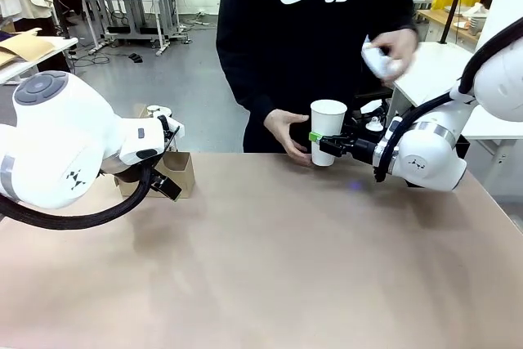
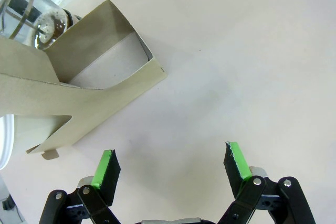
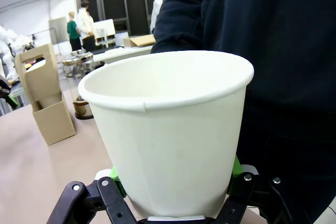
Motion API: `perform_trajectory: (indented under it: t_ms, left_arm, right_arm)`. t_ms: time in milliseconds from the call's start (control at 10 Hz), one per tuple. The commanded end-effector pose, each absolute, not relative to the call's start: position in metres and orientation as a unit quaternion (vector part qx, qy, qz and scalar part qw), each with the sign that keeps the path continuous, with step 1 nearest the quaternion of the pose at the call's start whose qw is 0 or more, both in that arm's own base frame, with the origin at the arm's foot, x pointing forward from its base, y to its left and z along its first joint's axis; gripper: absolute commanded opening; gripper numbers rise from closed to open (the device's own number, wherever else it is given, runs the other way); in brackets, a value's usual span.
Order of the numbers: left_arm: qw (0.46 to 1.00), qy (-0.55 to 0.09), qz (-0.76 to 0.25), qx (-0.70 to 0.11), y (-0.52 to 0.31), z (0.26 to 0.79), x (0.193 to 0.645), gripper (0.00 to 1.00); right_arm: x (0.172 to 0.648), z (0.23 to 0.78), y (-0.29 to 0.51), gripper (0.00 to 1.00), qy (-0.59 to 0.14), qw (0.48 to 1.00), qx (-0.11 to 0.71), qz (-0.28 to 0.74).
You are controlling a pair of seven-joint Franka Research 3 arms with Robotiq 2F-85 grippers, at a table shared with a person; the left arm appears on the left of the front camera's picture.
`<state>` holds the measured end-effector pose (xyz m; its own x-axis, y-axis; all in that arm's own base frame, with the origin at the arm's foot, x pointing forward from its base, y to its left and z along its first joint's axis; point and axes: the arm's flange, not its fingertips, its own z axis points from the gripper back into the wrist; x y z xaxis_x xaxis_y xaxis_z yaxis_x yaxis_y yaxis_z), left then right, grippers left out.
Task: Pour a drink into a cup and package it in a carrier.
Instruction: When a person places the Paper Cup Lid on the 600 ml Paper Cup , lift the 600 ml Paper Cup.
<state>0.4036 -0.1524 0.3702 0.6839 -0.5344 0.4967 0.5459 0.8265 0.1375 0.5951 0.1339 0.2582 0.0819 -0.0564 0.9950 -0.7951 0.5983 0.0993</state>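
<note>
White paper, smooth and matte, forms the tall tapered cup [image 1: 328, 131], which is open at the top with a thin rolled rim. It is held above the far edge of the table [image 1: 286, 267], right of centre. The right gripper [image 1: 317, 141] reaches in level from the right, its black fingers clamped low on the cup's wall with the green pads pressed flat against the paper. A person's hand [image 1: 288, 132] curls against the cup's left side, touching its lower part. The person's other hand [image 1: 396, 51] is raised farther right and holds a small white thing, too blurred to make out. At the far left stands the carrier [image 1: 181, 171], dull brown cardboard folded into a low, square-edged box with an upright handle panel and a cut-out grip. Just behind it is the French press [image 2: 31, 19], a clear glass cylinder banded in shiny chrome, with bubbles showing inside. The left gripper [image 2: 170, 163] hangs over the bare tan tabletop just beside the carrier, its fingers spread wide and holding nothing.
</note>
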Motion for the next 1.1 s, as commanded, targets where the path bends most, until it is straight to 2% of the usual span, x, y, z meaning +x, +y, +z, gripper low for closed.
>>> perform_trajectory:
  t_ms: [0,1000]
  left_arm:
    - [0.918,-0.267,-0.294,-0.012,-0.1518,0.3705,0.4037,1.00]
    - [0.918,-0.267,-0.294,-0.012,-0.1518,0.3705,0.4037,1.00]
  right_arm:
    - [0.5950,0.2616,0.1365,0.81,-0.615,0.650,0.344,0.285]
    - [0.5950,0.2616,0.1365,0.81,-0.615,0.650,0.344,0.285]
